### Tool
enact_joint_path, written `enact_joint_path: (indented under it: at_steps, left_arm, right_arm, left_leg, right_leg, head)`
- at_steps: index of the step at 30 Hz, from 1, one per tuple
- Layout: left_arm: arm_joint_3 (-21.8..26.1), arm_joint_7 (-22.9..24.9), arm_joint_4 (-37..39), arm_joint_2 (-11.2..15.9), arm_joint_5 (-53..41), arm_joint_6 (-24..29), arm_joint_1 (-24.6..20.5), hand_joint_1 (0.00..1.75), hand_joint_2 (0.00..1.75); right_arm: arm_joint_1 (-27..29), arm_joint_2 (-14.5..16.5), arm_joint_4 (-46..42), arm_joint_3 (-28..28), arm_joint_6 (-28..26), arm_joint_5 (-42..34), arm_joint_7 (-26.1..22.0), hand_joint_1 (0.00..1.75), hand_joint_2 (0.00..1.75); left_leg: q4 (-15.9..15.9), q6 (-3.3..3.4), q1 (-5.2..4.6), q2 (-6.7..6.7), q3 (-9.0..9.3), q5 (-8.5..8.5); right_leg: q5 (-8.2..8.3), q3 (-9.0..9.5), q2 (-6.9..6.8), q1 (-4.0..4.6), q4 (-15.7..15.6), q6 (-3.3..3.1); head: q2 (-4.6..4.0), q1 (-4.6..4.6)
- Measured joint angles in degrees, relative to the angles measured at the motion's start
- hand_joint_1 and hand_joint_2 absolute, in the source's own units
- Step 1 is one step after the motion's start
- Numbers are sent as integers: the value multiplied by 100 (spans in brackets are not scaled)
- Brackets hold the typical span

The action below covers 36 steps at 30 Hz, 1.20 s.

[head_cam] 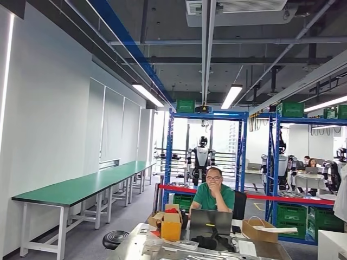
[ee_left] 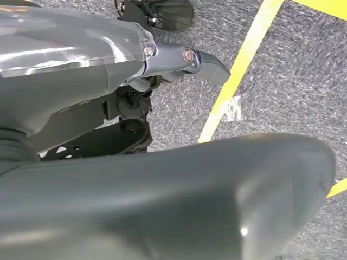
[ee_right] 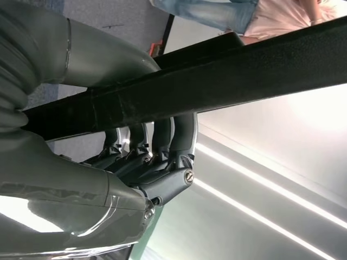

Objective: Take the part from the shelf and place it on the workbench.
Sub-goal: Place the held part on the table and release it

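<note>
Right wrist view: right hand [ee_right: 122,162] grips long black flat part [ee_right: 229,70], carrying it; left hand [ee_left: 135,108] hangs over floor, grasp unclear.

I saw the cluttered desk [head_cam: 262,250] and seated person [head_cam: 213,196] blocking ahead; the floor [head_cam: 135,208] beside the green workbench [head_cam: 77,188] lay open.

A seated person [head_cam: 213,194] behind an open laptop [head_cam: 210,222] — cardboard boxes [head_cam: 169,222] beside it — green crates [head_cam: 291,221] behind.
</note>
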Motion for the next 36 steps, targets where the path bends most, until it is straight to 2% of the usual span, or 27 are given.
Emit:
enact_joint_path:
  at_steps: [1, 4, 5, 7, 9, 10, 11, 12, 14, 15, 16, 19, 21, 22, 24, 25, 26, 27, 29, 30, 31, 32, 34, 36]
  left_arm:
    - [0, -1, 0, 2, 0, -1, -1, 0, 175]
    - [0, -5, 0, 9, 0, -2, -5, 0, 175]
    - [0, -8, 0, 10, 0, -3, -9, 0, 175]
    - [0, -17, 0, 10, 0, -7, -17, 0, 175]
    - [0, -30, 0, 10, 0, -13, -17, 0, 175]
    - [0, -35, 0, 11, 0, -15, -13, 0, 175]
    - [0, -38, 0, 11, 0, -15, -11, 0, 175]
    - [0, -40, 0, 11, 0, -15, -10, 0, 175]
    - [0, -43, 0, 10, 0, -16, -13, 0, 175]
    - [0, -46, 0, 10, 0, -16, -17, 0, 175]
    - [0, -48, 0, 11, 0, -17, -20, 0, 175]
    - [-1, -47, 0, 6, 0, -19, -19, 0, 175]
    - [-2, -50, 0, 3, 0, -20, -21, 0, 175]
    - [-2, -52, 0, 4, 0, -20, -22, 0, 175]
    - [-2, -55, 0, 6, 0, -19, -13, 0, 175]
    - [-1, -54, 0, 7, 0, -18, -3, 0, 175]
    - [-1, -54, 0, 8, 0, -18, 5, 0, 175]
    - [0, -53, 0, 8, 0, -18, 8, 0, 175]
    - [-1, -54, 0, 7, 0, -20, 1, 0, 175]
    - [-1, -54, 0, 6, 0, -21, -6, 0, 175]
    - [-2, -52, 0, 5, 0, -22, -8, 0, 175]
    - [-2, -51, 0, 4, 0, -22, -6, 0, 175]
    - [-2, -49, 0, 4, 0, -20, 3, 0, 175]
    - [-2, -53, 0, 5, 0, -21, -1, 0, 175]
  right_arm:
    - [-1, 1, -1, 0, 0, 0, 1, 175, 175]
    - [-2, 5, -7, -1, -1, 0, 2, 175, 175]
    - [-2, 6, -14, -1, -2, 0, 1, 175, 175]
    - [1, 2, -28, -3, -4, 0, 0, 175, 175]
    - [16, -16, -32, -3, -8, 1, 0, 175, 175]
    - [26, -30, -32, -3, -8, 1, 0, 175, 175]
    - [34, -41, -32, -3, -9, 1, 0, 175, 175]
    - [38, -47, -32, -3, -9, 1, 0, 175, 175]
    - [36, -50, -36, -2, -9, 1, 0, 175, 175]
    - [34, -49, -38, -3, -9, 1, 0, 175, 175]
    - [33, -48, -39, -3, -9, 1, 1, 175, 175]
    - [32, -45, -43, -4, -9, 2, 2, 175, 175]
    - [26, -37, -50, -3, -10, 2, 2, 175, 175]
    - [23, -33, -53, -3, -10, 1, 2, 175, 175]
    - [25, -33, -50, -3, -10, 1, 2, 175, 175]
    - [29, -34, -47, -3, -10, 1, 2, 175, 175]
    - [34, -35, -44, -2, -9, 2, 2, 175, 175]
    - [37, -36, -42, -2, -9, 2, 2, 175, 175]
    - [39, -36, -40, -2, -10, 2, 2, 175, 175]
    - [37, -36, -41, -3, -11, 2, 3, 175, 175]
    - [34, -36, -42, -4, -13, 2, 3, 175, 175]
    - [32, -37, -42, -4, -15, 2, 4, 175, 175]
    - [32, -37, -44, -3, -17, 2, 4, 175, 175]
    - [28, -37, -50, -2, -17, 2, 3, 175, 175]
  left_leg:
    - [8, 23, -17, 0, -5, -4]
    - [-16, 116, -39, 3, 4, 8]
    - [-45, 143, -28, 6, 24, 23]
    - [-89, 181, -10, 11, 64, 43]
    - [-90, 187, -20, 8, 72, 41]
    - [-88, 185, -25, 4, 74, 38]
    - [-87, 178, -28, -2, 80, 34]
    - [-85, 166, -29, -10, 90, 27]
    - [-85, 123, -25, -26, 120, 3]
    - [-82, 89, -24, -32, 124, -6]
    - [-83, 52, -24, -35, 121, -10]
    - [-102, -55, -1, -34, 111, -15]
    - [75, -102, 12, -20, 35, -149]
    - [338, -119, 17, -12, -89, -294]
    - [1089, -152, 19, -7, -463, -599]
    - [1371, -167, 22, -6, -619, -664]
    - [1465, -178, 28, -5, -690, -625]
    - [1312, -186, 38, -2, -643, -469]
    - [603, -200, 59, 16, -336, -59]
    - [267, -195, 63, 26, -186, 66]
    - [74, -179, 58, 34, -100, 108]
    - [13, -150, 42, 36, -72, 79]
    - [-4, -69, 22, 25, -67, 62]
    - [-15, 3, 22, 19, -37, 49]
  right_leg:
    - [7, 6, -6, -12, -17, 44]
    - [-13, 15, -15, -56, -37, 242]
    - [-85, -16, -8, -61, 48, 267]
    - [-389, -232, 10, -67, 560, 259]
    - [-725, -625, 24, -69, 1371, 237]
    - [-780, -766, 28, -69, 1632, 231]
    - [-722, -805, 31, -69, 1674, 224]
    - [-558, -724, 31, -69, 1471, 214]
    - [-166, -359, 47, -67, 686, 184]
    - [-51, -213, 62, -56, 368, 163]
    - [-4, -133, 78, -43, 182, 144]
    - [4, -121, 92, -13, 94, 57]
    - [19, -95, 79, -28, 54, -21]
    - [19, -82, 69, -35, 41, -51]
    - [5, -73, 56, -28, 39, -85]
    - [-2, -68, 55, -26, 40, -91]
    - [-11, -59, 57, -27, 42, -91]
    - [-26, -42, 61, -29, 43, -83]
    - [-74, 4, 68, -27, 55, -40]
    - [-101, 15, 72, -16, 75, -8]
    - [-119, 16, 74, -5, 88, 24]
    - [-128, 10, 74, 4, 93, 51]
    - [-144, 11, 64, -7, 91, 97]
    - [-262, -41, 57, -23, 251, 138]
  head:
    - [0, 0]
    - [0, 0]
    - [0, 0]
    - [0, 0]
    - [0, 0]
    - [0, 0]
    - [0, 0]
    - [0, 0]
    - [0, 1]
    - [0, 1]
    - [1, 2]
    - [2, 4]
    - [1, 5]
    - [1, 6]
    - [0, 6]
    - [0, 7]
    - [0, 7]
    - [0, 7]
    - [0, 6]
    - [0, 6]
    - [0, 7]
    - [0, 7]
    - [0, 7]
    - [0, 7]
